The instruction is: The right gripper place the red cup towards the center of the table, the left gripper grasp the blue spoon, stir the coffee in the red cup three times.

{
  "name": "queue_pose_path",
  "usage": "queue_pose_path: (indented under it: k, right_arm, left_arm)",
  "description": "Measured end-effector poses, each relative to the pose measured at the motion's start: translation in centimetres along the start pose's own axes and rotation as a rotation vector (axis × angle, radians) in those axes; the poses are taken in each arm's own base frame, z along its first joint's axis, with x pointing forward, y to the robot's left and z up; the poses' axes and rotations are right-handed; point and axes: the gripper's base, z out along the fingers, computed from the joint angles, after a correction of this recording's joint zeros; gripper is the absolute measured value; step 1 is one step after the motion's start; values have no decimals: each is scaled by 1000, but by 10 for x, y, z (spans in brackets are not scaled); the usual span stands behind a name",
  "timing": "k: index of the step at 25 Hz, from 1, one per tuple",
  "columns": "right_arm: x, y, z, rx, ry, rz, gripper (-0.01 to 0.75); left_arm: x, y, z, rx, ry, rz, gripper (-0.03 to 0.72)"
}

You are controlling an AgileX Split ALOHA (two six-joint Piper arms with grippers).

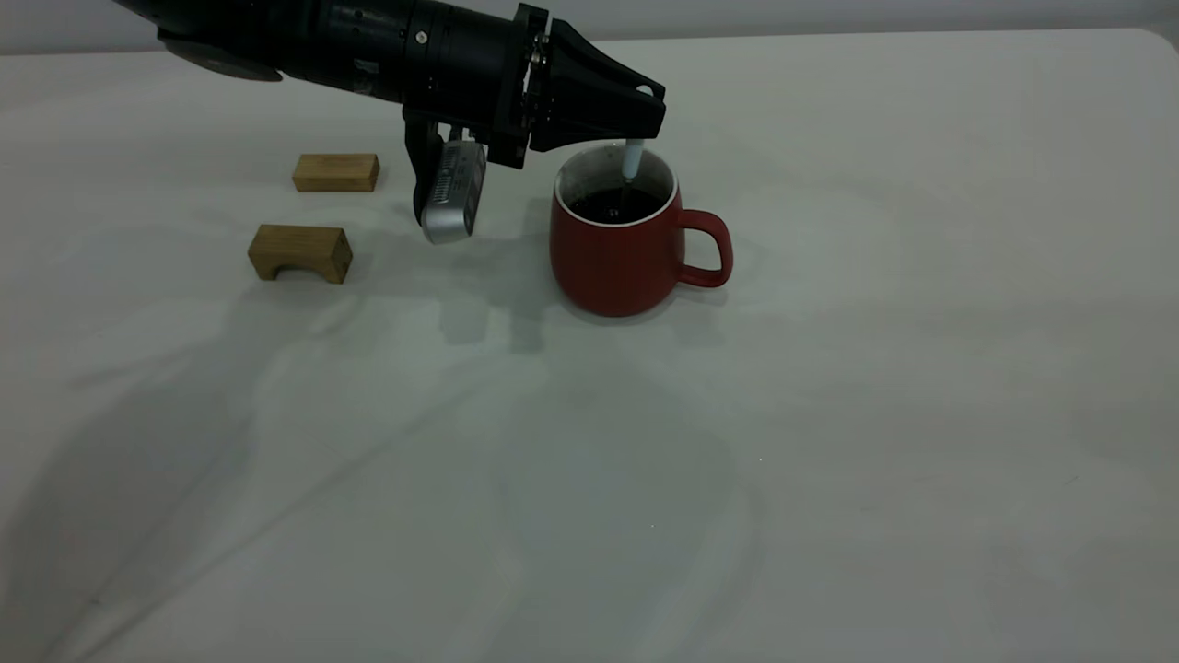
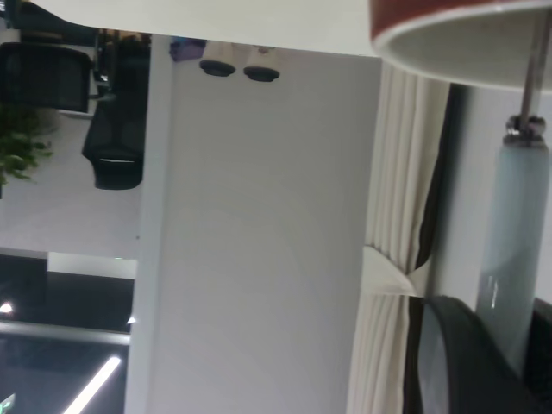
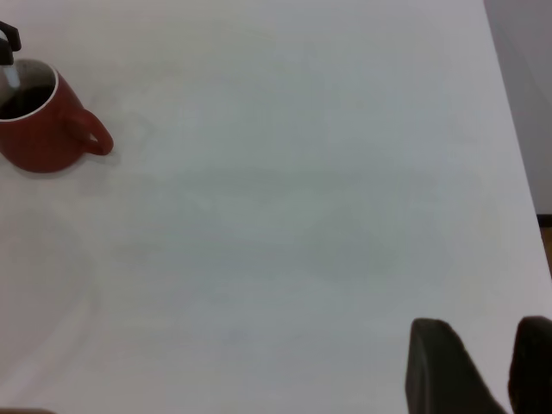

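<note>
The red cup [image 1: 617, 262] stands upright near the middle of the table [image 1: 829, 414], with its handle turned to the right. Dark coffee [image 1: 615, 204] fills it. My left gripper [image 1: 645, 115] hovers just over the rim, shut on the pale handle of the blue spoon [image 1: 632, 161]; the spoon's metal end dips into the coffee. In the left wrist view the spoon [image 2: 517, 224] runs from my gripper [image 2: 509, 366] to the cup's white rim [image 2: 466, 26]. The right gripper [image 3: 492, 366] is open over bare table, far from the cup [image 3: 39, 142].
Two small wooden blocks [image 1: 336, 172] [image 1: 300, 251] lie left of the cup, under the left arm. In the right wrist view the table's edge [image 3: 517, 129] runs close by the right gripper.
</note>
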Motion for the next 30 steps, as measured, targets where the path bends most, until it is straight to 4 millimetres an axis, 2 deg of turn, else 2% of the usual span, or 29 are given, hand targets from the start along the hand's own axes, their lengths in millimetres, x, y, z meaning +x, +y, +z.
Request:
queue_pose_path:
  k: [5,10,13,19,23,27,30]
  right_arm:
    - [0,0,0,0,0,0,237]
    - [0,0,0,0,0,0,237]
    - [0,0,0,0,0,0,237]
    - [0,0,0,0,0,0,237]
    - [0,0,0,0,0,0,237]
    - [0,0,0,0,0,0,237]
    - [0,0,0,0,0,0,237]
  left_arm:
    - [1,-2,0,24,14,-16,171]
    - [2,-6,-1,60,16,-20,363]
    - [7,-10,-1,65,27,-1,426]
    - [32,-17,-3,15,108,87,438]
    - [46,-23,-5,-22,96,172,438]
    - [59,-22,-12,-112,-37,317,438]
    - [82,-21,-26,-196,-191,513,438]
